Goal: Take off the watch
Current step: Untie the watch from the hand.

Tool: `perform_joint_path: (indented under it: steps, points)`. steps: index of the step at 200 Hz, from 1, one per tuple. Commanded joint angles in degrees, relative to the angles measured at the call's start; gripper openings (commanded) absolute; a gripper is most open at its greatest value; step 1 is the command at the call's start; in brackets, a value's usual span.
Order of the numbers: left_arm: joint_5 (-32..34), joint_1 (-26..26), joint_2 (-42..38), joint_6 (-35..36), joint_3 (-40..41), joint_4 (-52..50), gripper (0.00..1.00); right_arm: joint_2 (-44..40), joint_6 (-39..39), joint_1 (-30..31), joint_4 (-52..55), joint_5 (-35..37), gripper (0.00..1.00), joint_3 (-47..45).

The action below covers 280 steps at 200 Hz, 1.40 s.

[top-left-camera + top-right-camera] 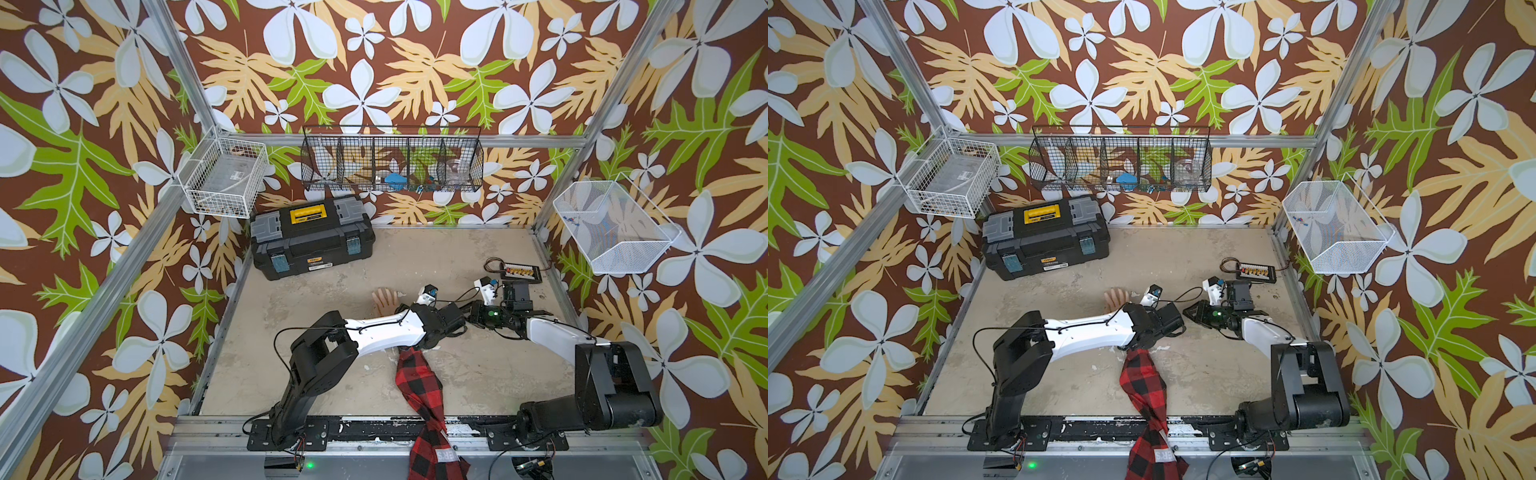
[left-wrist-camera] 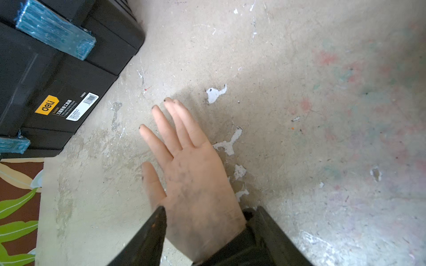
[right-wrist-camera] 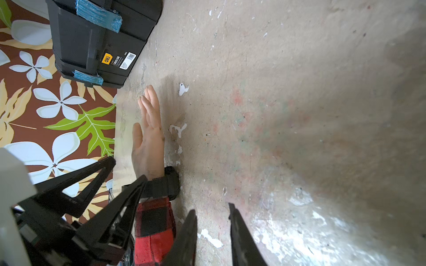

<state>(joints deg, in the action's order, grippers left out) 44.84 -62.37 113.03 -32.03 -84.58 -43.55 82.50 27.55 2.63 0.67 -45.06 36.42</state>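
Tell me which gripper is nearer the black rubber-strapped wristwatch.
Left. The left gripper straddles the wrist of the pale mannequin hand, at the black rubber-strapped wristwatch; the right gripper hangs open beside the red plaid sleeve, short of the watch.

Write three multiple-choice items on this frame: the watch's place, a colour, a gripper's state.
1. Where is the watch?
A) on the wrist of the dummy hand
B) in the toolbox
C) in a wire basket
2. What colour is the sleeve?
A) blue
B) red-and-black check
C) white
3. The right gripper is:
A) shut on the watch
B) open and empty
C) shut on the sleeve
Key: 1 A, the strap circles the wrist between hand and sleeve; 2 B, the checks are plain; 3 B, bare table shows between its jaws.
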Motion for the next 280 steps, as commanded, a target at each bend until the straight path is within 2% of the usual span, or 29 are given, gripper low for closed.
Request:
perform_joint_path:
  steps: [1, 43, 119, 157, 184, 242, 280]
  points:
    - [-0.22, -0.06, -3.25, -0.79, 2.51, 3.80, 0.54, -0.32, -0.74, 0.01, 0.21, -0.65, 0.27, 0.15]
    - [-3.03, 0.14, -7.56, 1.06, 8.73, 11.43, 0.40, -0.47, -0.99, 0.01, 0.56, -0.47, 0.26, 0.07]
    - [-11.98, 2.99, -17.98, 5.09, 21.42, 26.80, 0.16, -1.45, -1.11, 0.01, 1.48, -0.13, 0.24, -0.54]
    - [-16.04, 4.14, -22.01, 9.62, 26.82, 34.79, 0.10, -2.90, -1.38, 0.68, 2.31, 0.06, 0.23, -1.22]
    - [-20.59, 4.42, -27.14, 14.38, 32.73, 44.02, 0.00, -3.96, -0.94, 3.43, 2.91, 1.25, 0.22, -1.52]
    - [-29.34, 8.98, -35.82, 17.95, 44.95, 59.11, 0.00, -5.33, 2.60, 11.61, 1.53, 3.89, 0.22, -1.06]
    - [-30.93, 11.45, -39.68, 16.57, 52.73, 65.82, 0.00, -3.99, 2.69, 17.63, 2.57, 6.48, 0.24, 2.54]
